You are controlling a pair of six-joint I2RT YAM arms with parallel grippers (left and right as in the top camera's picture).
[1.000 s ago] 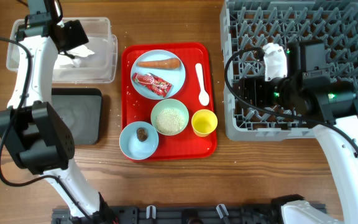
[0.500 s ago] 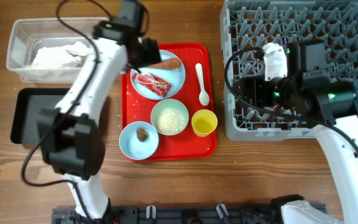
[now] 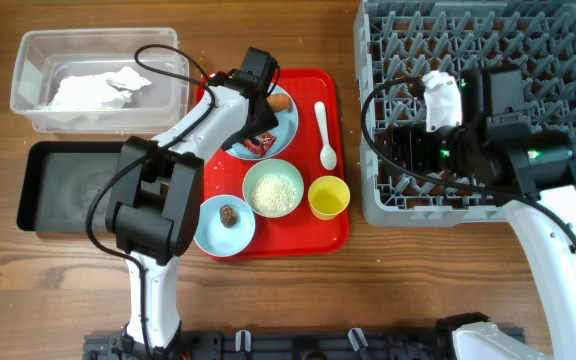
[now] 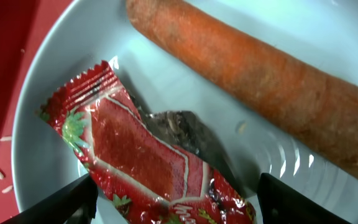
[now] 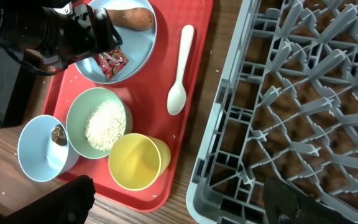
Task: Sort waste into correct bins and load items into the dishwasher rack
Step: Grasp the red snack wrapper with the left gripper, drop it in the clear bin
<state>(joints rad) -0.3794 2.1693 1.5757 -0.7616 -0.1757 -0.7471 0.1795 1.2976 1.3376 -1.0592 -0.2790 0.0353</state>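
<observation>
My left gripper [image 4: 179, 208] is open and low over the light blue plate [image 3: 290, 124], its fingers either side of the red wrapper [image 4: 142, 155]. The orange carrot [image 4: 260, 81] lies beside the wrapper on the same plate. The crumpled tissue [image 3: 93, 88] lies in the clear tub [image 3: 28, 60]. The black tray [image 3: 68, 185] sits below it. The pale green bowl [image 3: 273, 188] holds rice. The light blue bowl [image 3: 212, 228] holds the brown lump [image 3: 229, 214]. My right gripper [image 5: 179, 205] is open and empty above the left edge of the dishwasher rack [image 3: 528, 40].
The yellow cup [image 3: 328, 196] and white spoon [image 3: 325, 135] sit on the red tray [image 3: 338, 235] with the bowls and plate. A few rice grains lie on the tray and table. My left arm stretches across the table from the front left.
My left arm swung right from the clear tub to the plate and came down over the wrapper. The tissue now lies in the tub. The right arm has not moved.
</observation>
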